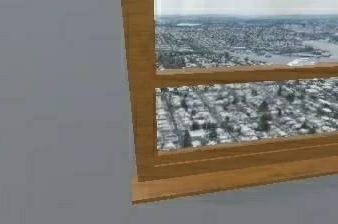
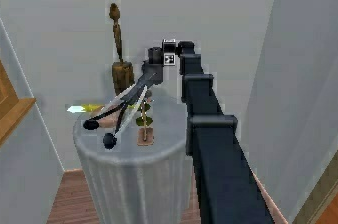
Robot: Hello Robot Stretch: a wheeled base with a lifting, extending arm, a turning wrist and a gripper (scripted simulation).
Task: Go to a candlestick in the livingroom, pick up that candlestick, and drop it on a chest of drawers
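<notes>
The candlestick (image 2: 147, 122) is a small brass-coloured piece. It stands upright on the round, cloth-covered counter (image 2: 127, 185), toward the counter's right side in the arm side view and just beside the dark arm (image 2: 212, 140). I judge it stiff, rather light and smooth (metal, so it may slip), and easy to tip. The narrow stem above the foot seems the best place to take hold. The gripper (image 2: 99, 130) shows against the counter top to its left, and I cannot tell whether it holds anything. Behind stands a tall brown statue (image 2: 120, 70).
</notes>
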